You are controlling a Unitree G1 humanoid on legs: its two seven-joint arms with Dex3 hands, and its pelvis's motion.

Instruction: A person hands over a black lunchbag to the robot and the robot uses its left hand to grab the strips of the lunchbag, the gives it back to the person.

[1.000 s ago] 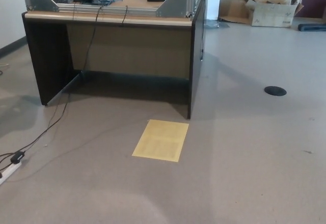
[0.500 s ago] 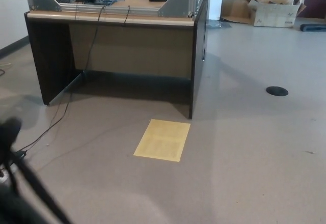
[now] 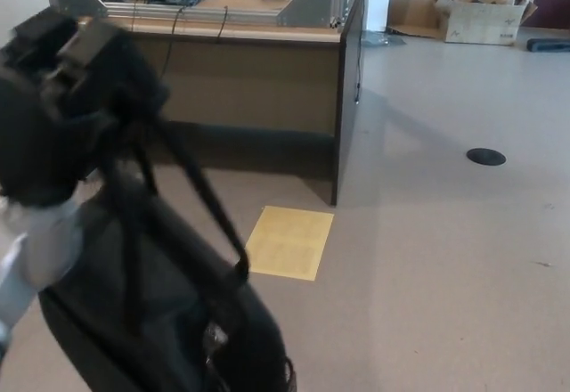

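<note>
At the left of the head view, the left hand (image 3: 58, 98) is seen raised, with its fingers closed on the straps (image 3: 191, 183) of the black lunchbag (image 3: 160, 321), which hangs below it at the lower left. Further right, a yellow sheet (image 3: 289, 242) is laid on the floor before the desk (image 3: 258, 71). A cardboard box (image 3: 481, 18) is seen far right.

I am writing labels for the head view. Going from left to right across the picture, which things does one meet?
Left hand gripping the straps → black lunchbag → yellow sheet on the floor → round black floor cover.
</note>
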